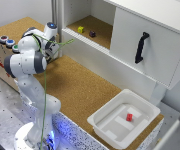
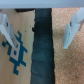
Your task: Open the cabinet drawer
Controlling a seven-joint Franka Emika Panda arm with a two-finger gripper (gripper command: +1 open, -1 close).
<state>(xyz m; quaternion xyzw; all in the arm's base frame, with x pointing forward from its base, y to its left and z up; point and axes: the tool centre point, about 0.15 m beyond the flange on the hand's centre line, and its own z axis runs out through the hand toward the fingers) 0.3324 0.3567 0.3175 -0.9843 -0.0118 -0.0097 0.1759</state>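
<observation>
So the gripper (image 2: 42,30) has its jaws wide apart, a black handle between them, hovering at the upper left of the exterior view. A plain white panel sits mid-frame, under the cabinet (image 1: 150,35) with its cork shelf.

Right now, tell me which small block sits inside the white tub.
The red block, alone in the white tub. The yellow block and the dark block sit on the cabinet's cork floor.

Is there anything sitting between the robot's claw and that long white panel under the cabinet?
Nothing visible does. The claw hangs over the black handle on the wooden box's front at the exterior view's left, and the stretch to the long, low white panel looks free. The white plastic tub sits farther along, out of the path.
</observation>
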